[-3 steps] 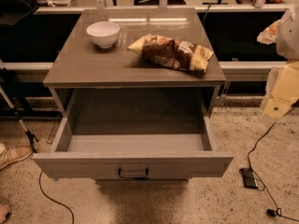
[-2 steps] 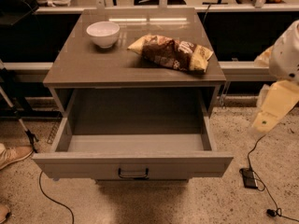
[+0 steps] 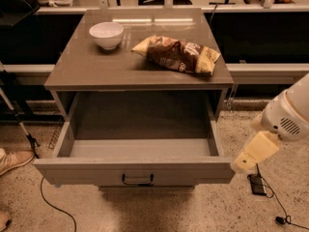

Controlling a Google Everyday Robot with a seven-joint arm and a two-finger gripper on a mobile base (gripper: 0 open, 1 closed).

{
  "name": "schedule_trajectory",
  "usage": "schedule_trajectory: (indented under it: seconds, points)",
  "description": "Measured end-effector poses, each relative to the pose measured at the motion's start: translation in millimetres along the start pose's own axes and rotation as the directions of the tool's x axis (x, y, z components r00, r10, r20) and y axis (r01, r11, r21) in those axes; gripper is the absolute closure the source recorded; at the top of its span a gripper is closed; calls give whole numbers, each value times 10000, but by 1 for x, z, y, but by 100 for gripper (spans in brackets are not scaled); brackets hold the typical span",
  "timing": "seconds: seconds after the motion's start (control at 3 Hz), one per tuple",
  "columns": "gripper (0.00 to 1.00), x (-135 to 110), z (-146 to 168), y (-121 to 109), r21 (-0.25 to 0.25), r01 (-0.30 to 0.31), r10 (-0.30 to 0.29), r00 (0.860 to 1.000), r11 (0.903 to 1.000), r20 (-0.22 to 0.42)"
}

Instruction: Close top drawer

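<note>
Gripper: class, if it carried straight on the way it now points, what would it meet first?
The gripper, low at the right, points down-left at the right front corner of the open top drawer. It would probably meet that corner first, though depth is unclear.

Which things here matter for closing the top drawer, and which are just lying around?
For the job:
- top drawer, standing wide open
- hand, low by the right end of the drawer front

Just lying about:
- white bowl and chip bag on the cabinet top
- cable and shoe on the floor
</note>
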State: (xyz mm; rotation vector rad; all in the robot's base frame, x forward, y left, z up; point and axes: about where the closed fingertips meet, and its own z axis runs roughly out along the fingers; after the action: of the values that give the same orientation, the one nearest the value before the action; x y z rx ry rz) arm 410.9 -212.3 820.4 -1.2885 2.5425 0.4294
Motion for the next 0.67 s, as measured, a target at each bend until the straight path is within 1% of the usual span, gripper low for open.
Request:
schedule_trajectory:
  seconds: [0.33, 0.67]
  points:
    - [41, 16, 37, 5, -209, -894, 892, 9960, 9958, -114]
    - [64, 31, 69, 9, -185, -1399, 1386, 9886, 9900, -580]
